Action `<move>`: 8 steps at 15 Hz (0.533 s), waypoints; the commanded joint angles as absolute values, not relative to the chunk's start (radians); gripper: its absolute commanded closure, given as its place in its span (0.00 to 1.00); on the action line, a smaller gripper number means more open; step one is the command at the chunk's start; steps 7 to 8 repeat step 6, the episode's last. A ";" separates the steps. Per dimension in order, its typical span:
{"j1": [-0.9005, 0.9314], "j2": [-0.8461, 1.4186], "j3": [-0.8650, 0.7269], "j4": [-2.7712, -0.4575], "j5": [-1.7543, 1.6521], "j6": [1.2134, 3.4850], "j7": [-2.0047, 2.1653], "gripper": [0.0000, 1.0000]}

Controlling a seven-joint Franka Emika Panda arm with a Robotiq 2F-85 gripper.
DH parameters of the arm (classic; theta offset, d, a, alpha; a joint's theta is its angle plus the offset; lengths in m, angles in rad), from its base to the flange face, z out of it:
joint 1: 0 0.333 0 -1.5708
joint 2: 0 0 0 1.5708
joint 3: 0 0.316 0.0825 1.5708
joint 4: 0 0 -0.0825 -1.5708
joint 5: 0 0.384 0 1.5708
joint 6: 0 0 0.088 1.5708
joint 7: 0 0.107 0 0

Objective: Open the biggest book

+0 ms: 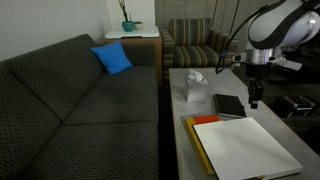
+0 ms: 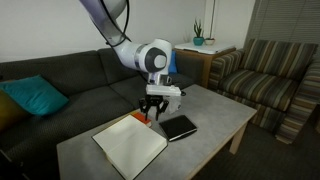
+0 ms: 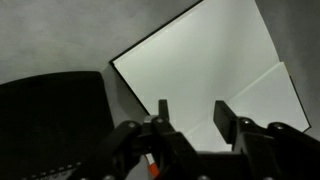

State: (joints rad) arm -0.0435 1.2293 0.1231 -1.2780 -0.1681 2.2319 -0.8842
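The biggest book (image 1: 245, 148) lies flat on the table's near end, with a white face up and a black long edge; it also shows in an exterior view (image 2: 130, 146) and fills the wrist view (image 3: 200, 60). A red-orange book (image 1: 205, 120) pokes out at its far edge. The much smaller black book (image 1: 229, 105) lies beside it, and shows in an exterior view (image 2: 178, 127) and the wrist view (image 3: 50, 120). My gripper (image 1: 254, 100) hangs open and empty well above the table near the big book's far corner, as an exterior view (image 2: 153, 112) and the wrist view (image 3: 194, 120) show.
The grey table (image 1: 185, 140) stands against a dark sofa (image 1: 80, 100) with a blue cushion (image 1: 112, 58). A white tissue box (image 1: 192, 86) sits on the table's far part. A striped armchair (image 2: 270, 70) and a side table with a plant (image 1: 128, 30) stand beyond.
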 commanded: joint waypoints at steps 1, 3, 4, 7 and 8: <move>-0.053 1.063 0.107 -1.518 -0.211 2.374 -0.890 0.16; -0.056 1.020 0.104 -1.583 -0.222 2.424 -0.891 0.03; -0.057 0.998 0.104 -1.616 -0.226 2.445 -0.892 0.01; -0.059 0.969 0.105 -1.666 -0.233 2.476 -0.892 0.00; -0.059 0.969 0.105 -1.666 -0.233 2.476 -0.892 0.00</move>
